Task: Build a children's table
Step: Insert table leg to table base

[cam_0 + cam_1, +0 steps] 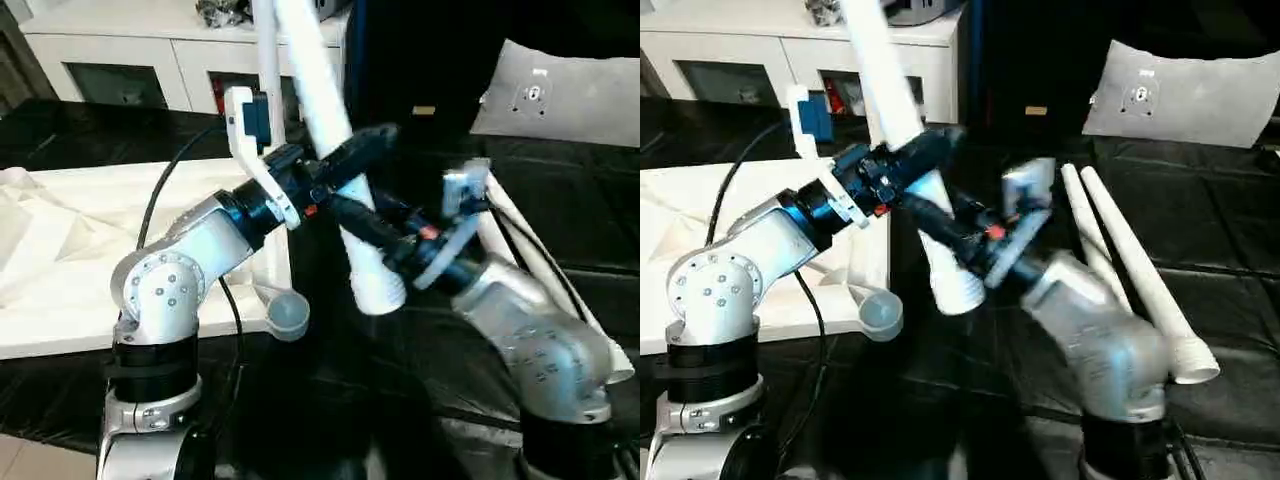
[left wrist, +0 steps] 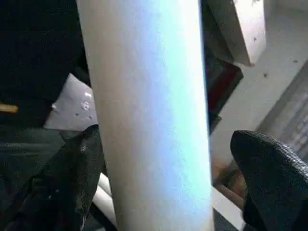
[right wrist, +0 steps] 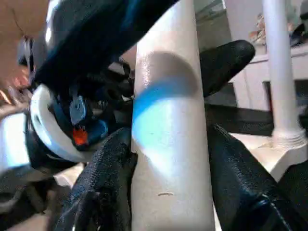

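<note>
Left eye view showed the white table top (image 1: pixel 60 270) lying upside down on the black-covered floor (image 1: pixel 80 130) at the robot's left, its raised rim up and a rounded corner socket (image 1: pixel 288 312) at the near right corner. One leg (image 3: pixel 281 72) stood upright in a socket of the top (seen past the fingers in the right wrist view). A white cabinet (image 1: pixel 130 60) with glass doors ran along the far edge of the floor, and a grey-white cushion (image 1: pixel 1190 95) rested at the far right.

Two more legs (image 1: pixel 1130 265) lay side by side on the black floor at the right, a narrow gap between them, open ends toward the robot.

Between the forearms a fourth leg (image 1: pixel 335 150) was held off the floor, tilted, its open end (image 1: pixel 378 292) lowest. The right gripper (image 3: pixel 168 159) was clamped on it, a black finger pressing each side. The left gripper (image 2: pixel 163 178) straddled the same leg higher up with its fingers (image 2: pixel 269 178) spread wide, one well clear of the leg, so it was not gripping.
</note>
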Robot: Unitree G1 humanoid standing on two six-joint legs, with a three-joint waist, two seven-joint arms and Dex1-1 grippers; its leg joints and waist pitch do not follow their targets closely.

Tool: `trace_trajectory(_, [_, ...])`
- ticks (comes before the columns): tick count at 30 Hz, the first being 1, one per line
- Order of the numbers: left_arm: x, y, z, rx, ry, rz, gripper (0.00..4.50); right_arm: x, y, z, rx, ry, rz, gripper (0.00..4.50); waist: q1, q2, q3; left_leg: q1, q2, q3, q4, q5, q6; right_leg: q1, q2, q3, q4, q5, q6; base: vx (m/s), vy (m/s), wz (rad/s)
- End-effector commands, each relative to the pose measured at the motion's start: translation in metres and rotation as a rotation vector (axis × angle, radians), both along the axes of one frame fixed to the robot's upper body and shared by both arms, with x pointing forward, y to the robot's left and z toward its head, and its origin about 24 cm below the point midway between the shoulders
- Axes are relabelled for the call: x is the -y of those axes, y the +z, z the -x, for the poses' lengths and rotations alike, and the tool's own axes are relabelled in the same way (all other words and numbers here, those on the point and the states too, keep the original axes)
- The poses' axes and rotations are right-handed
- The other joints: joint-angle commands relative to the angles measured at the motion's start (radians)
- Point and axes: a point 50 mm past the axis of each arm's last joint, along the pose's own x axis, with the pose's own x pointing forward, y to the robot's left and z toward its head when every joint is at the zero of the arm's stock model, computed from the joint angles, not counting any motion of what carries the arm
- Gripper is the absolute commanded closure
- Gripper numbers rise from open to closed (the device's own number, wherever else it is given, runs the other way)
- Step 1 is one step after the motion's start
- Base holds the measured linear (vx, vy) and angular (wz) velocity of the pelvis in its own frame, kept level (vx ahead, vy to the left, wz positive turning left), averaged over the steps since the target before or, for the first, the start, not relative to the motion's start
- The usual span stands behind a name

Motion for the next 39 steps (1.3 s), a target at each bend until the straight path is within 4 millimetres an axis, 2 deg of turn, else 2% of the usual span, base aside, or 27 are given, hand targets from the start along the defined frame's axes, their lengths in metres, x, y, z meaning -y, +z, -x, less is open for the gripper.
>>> trace_trajectory(1, [-0.003,0.003,-0.001,0.010,0.055,0.006,0.36,-0.005,0.009,0.003,0.078,-0.021,0.005,2.66,0.005,-0.010,-0.060,0.001,0.062,-0.018,-0.075,-0.041,0.005,0.053,-0.084,0.051,-0.076,-0.085,-0.176,0.000,0.000,0.00])
trace_trajectory(2, [-0.003,0.003,-0.002,0.012,0.077,0.010,0.36,-0.007,0.009,0.003,0.094,-0.028,0.015,2.66,0.003,-0.012,-0.059,0.000,0.061,-0.017,-0.075,-0.046,0.005,0.053,-0.084,0.052,-0.078,-0.089,-0.175,0.000,0.000,0.00])
trace_trajectory(3, [-0.003,0.004,-0.002,0.015,0.094,0.012,0.36,-0.008,0.008,0.003,0.101,-0.032,0.016,2.66,0.005,-0.008,-0.059,0.000,0.062,-0.019,-0.076,-0.049,0.003,0.053,-0.085,0.052,-0.078,-0.090,-0.176,0.000,0.000,0.00])
trace_trajectory(4, [-0.001,0.004,-0.002,0.017,0.105,0.027,0.36,-0.008,0.006,0.003,0.102,-0.046,0.009,2.66,0.004,-0.011,-0.059,0.000,0.063,-0.018,-0.076,-0.053,0.005,0.053,-0.084,0.052,-0.079,-0.087,-0.173,0.000,0.000,0.00])
trace_trajectory(6, [0.001,0.005,0.000,0.016,0.095,0.041,0.36,-0.009,0.005,0.003,0.095,-0.049,-0.002,2.66,0.006,-0.010,-0.060,0.000,0.063,-0.019,-0.076,-0.048,0.009,0.054,-0.084,0.052,-0.077,-0.071,-0.177,0.000,0.000,0.00])
trace_trajectory(8, [0.001,0.003,0.001,0.012,0.098,0.042,0.36,-0.009,0.002,0.002,0.106,-0.075,0.019,2.66,0.006,-0.001,-0.061,0.000,0.062,-0.020,-0.074,-0.045,0.010,0.053,-0.083,0.052,-0.075,-0.056,-0.181,0.000,0.000,0.00])
trace_trajectory(10, [0.001,0.002,0.000,0.004,0.121,0.030,0.36,-0.008,0.000,0.001,0.135,-0.112,0.065,2.66,0.004,-0.004,-0.060,0.000,0.063,-0.020,-0.075,-0.052,0.005,0.053,-0.081,0.051,-0.075,-0.050,-0.181,0.000,0.000,0.00])
trace_trajectory(11, [0.001,0.001,-0.002,0.003,0.146,0.011,0.36,-0.009,0.000,-0.001,0.158,-0.140,0.097,2.66,0.004,0.003,-0.060,0.000,0.062,-0.021,-0.075,-0.055,0.001,0.053,-0.081,0.051,-0.074,-0.051,-0.181,0.000,0.000,0.00])
trace_trajectory(14, [0.002,-0.001,-0.006,0.013,0.218,-0.050,0.36,-0.009,-0.001,-0.004,0.205,-0.219,0.146,2.66,-0.002,0.001,-0.058,0.000,0.063,-0.022,-0.079,-0.083,-0.011,0.053,-0.081,0.051,-0.080,-0.072,-0.167,0.000,0.000,0.00])
trace_trajectory(15, [0.002,-0.002,-0.008,0.025,0.256,-0.084,0.36,-0.009,-0.001,-0.005,0.231,-0.236,0.172,2.66,-0.002,0.007,-0.059,0.003,0.063,-0.023,-0.078,-0.089,-0.012,0.054,-0.082,0.052,-0.079,-0.077,-0.167,0.000,0.000,0.00])
trace_trajectory(16, [0.003,-0.002,-0.008,0.053,0.288,-0.122,0.36,-0.010,-0.003,-0.005,0.254,-0.254,0.199,2.66,-0.003,0.002,-0.060,0.001,0.064,-0.024,-0.078,-0.084,-0.011,0.055,-0.081,0.052,-0.079,-0.064,-0.162,0.000,0.000,0.00])
trace_trajectory(20, [0.009,-0.002,-0.004,0.206,0.356,-0.274,0.36,-0.013,-0.007,-0.004,0.325,-0.311,0.258,2.66,-0.006,0.004,-0.061,0.001,0.064,-0.025,-0.078,-0.079,-0.007,0.056,-0.081,0.053,-0.075,-0.032,-0.154,0.000,0.000,0.00])
trace_trajectory(21, [0.010,-0.002,-0.003,0.208,0.365,-0.268,0.43,-0.013,-0.007,-0.005,0.331,-0.327,0.256,2.66,-0.009,0.000,-0.062,0.000,0.065,-0.023,-0.076,-0.071,-0.006,0.057,-0.082,0.053,-0.073,-0.007,-0.163,0.000,0.000,0.00])
trace_trajectory(23, [0.010,-0.003,-0.001,0.203,0.366,-0.256,0.81,-0.014,-0.007,-0.005,0.328,-0.336,0.244,2.66,-0.009,0.003,-0.062,0.001,0.065,-0.022,-0.075,-0.066,-0.002,0.056,-0.080,0.052,-0.069,0.015,-0.180,0.000,0.000,0.00])
trace_trajectory(24, [0.011,-0.003,-0.001,0.206,0.366,-0.262,0.81,-0.014,-0.008,-0.005,0.331,-0.338,0.246,2.66,-0.010,0.003,-0.061,0.001,0.064,-0.022,-0.076,-0.075,-0.001,0.056,-0.080,0.052,-0.071,0.012,-0.187,0.000,0.000,0.00])
trace_trajectory(26, [0.012,-0.007,0.001,0.205,0.365,-0.281,0.79,-0.017,-0.012,-0.004,0.349,-0.332,0.273,2.66,-0.010,0.002,-0.059,0.002,0.067,-0.022,-0.077,-0.096,0.001,0.055,-0.081,0.052,-0.072,-0.014,-0.193,0.000,0.000,0.00])
trace_trajectory(29, [0.013,-0.008,0.001,0.201,0.373,-0.284,1.24,-0.018,-0.015,-0.004,0.360,-0.335,0.283,2.66,-0.011,0.002,-0.058,0.002,0.066,-0.022,-0.079,-0.116,0.001,0.054,-0.082,0.053,-0.075,-0.048,-0.194,0.000,0.000,0.00])
trace_trajectory(31, [0.012,-0.010,0.003,0.191,0.384,-0.261,1.21,-0.017,-0.016,-0.005,0.370,-0.353,0.283,2.66,-0.012,0.001,-0.058,0.001,0.067,-0.022,-0.078,-0.111,0.003,0.054,-0.081,0.054,-0.075,-0.044,-0.193,0.000,0.000,0.00])
trace_trajectory(33, [0.012,-0.011,0.004,0.166,0.380,-0.228,1.51,-0.017,-0.017,-0.005,0.373,-0.361,0.286,2.66,-0.012,0.002,-0.059,0.000,0.066,-0.022,-0.077,-0.104,0.006,0.055,-0.081,0.053,-0.073,-0.022,-0.197,0.000,0.000,0.00])
trace_trajectory(37, [0.012,-0.010,0.005,0.112,0.372,-0.152,1.71,-0.016,-0.018,-0.006,0.375,-0.368,0.292,2.66,-0.012,0.000,-0.060,0.000,0.065,-0.021,-0.074,-0.096,0.013,0.057,-0.080,0.053,-0.071,-0.003,-0.211,0.000,0.000,0.00])
trace_trajectory(39, [0.011,-0.009,0.007,0.085,0.370,-0.109,1.99,-0.015,-0.019,-0.007,0.376,-0.374,0.295,2.66,-0.012,-0.001,-0.059,0.000,0.065,-0.021,-0.074,-0.096,0.021,0.056,-0.080,0.052,-0.072,-0.004,-0.214,0.000,0.000,0.00])
